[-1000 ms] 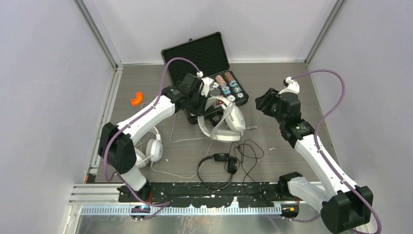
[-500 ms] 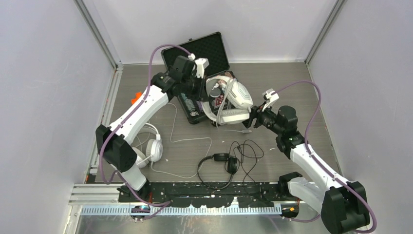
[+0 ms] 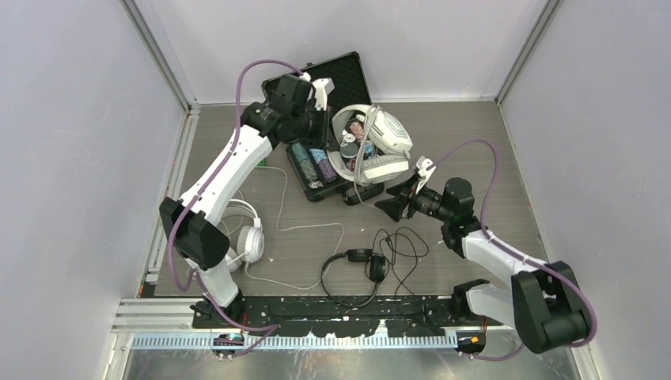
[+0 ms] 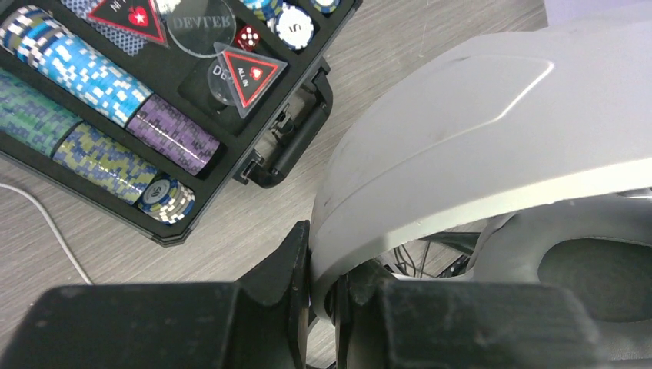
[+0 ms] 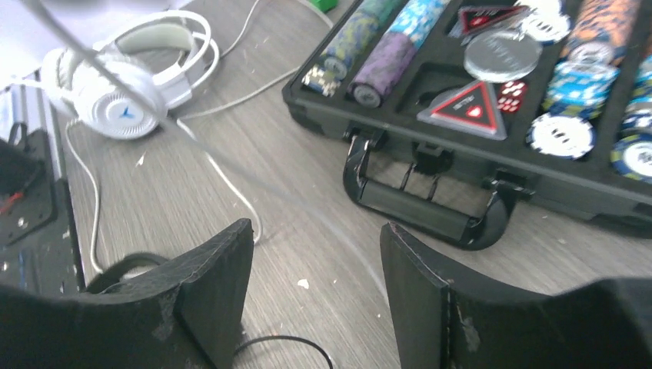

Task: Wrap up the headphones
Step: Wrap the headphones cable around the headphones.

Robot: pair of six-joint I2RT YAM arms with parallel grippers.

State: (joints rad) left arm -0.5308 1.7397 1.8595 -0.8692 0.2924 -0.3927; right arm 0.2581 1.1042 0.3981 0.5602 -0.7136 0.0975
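Observation:
My left gripper point(image 3: 331, 127) is shut on the headband of the bulky white-grey headphones point(image 3: 378, 146) and holds them in the air over the open case. In the left wrist view the jaws point(image 4: 323, 286) pinch the grey band point(image 4: 477, 115). A thin cord hangs from them and runs blurred across the right wrist view point(image 5: 223, 173). My right gripper point(image 3: 393, 207) is open and empty, low over the table just in front of the case; its fingers point(image 5: 315, 284) have bare table between them. The slim black headphones point(image 3: 360, 260) lie at the front with a tangled cord. The white round-cup pair point(image 3: 247, 237) lies at the left, also in the right wrist view point(image 5: 123, 88).
An open black case of poker chips point(image 3: 310, 170) stands at the back middle, its handle point(image 5: 430, 207) facing the right gripper. A white cord point(image 3: 305, 228) trails over the table between the case and the white round-cup pair. A black rail point(image 3: 332, 305) runs along the front edge.
My left arm has lifted the white-grey headphones up and back over the case. My right arm has swung left and down to just below and in front of them, still open.

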